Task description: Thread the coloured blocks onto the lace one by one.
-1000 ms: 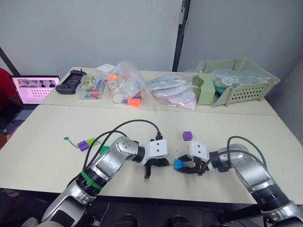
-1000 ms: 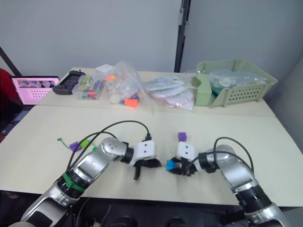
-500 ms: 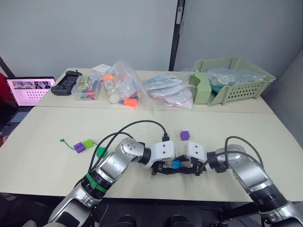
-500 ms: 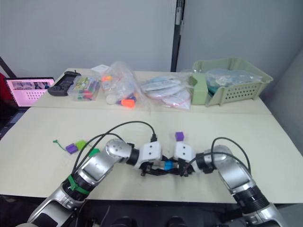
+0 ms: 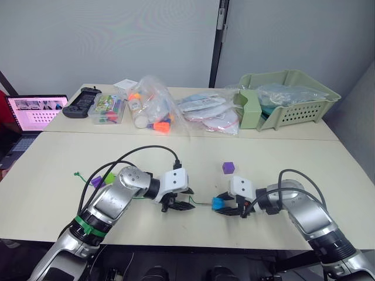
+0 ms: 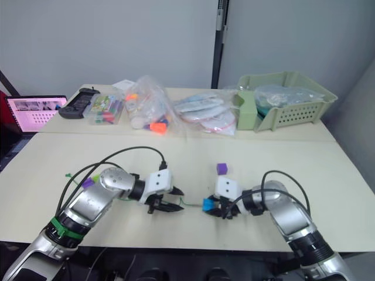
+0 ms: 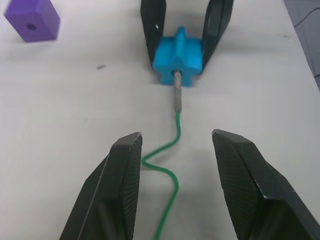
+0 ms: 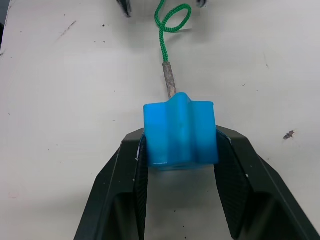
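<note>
Since half a second ago the left gripper (image 5: 178,204) has drawn back from the right gripper (image 5: 229,209), and a gap of table now lies between them; a second ago they were also apart.

Nearest the robot, the right gripper is clamped on the blue block (image 8: 180,131), one finger on each side face. The stiff pale tip (image 7: 177,93) of the lace (image 7: 170,175) is stuck into the block's hole on the side facing the left gripper, at about nine o'clock from the block in the head view. The green cord runs back in a loose wiggle between the left gripper's fingers (image 7: 112,187), which stand wide apart and hold nothing.

Farther off, a purple block (image 5: 228,167) sits loose at twelve o'clock from the blue one. Another purple block (image 5: 96,181) and a lime green block (image 5: 109,177) lie near the lace's far end, at about ten o'clock from the left gripper.

The step in hand looks like threading the blue block, with the tip only just entered. Next, the left gripper probably needs to close on the cord just behind the tip and push it through, keeping it straight so it does not buckle.
</note>
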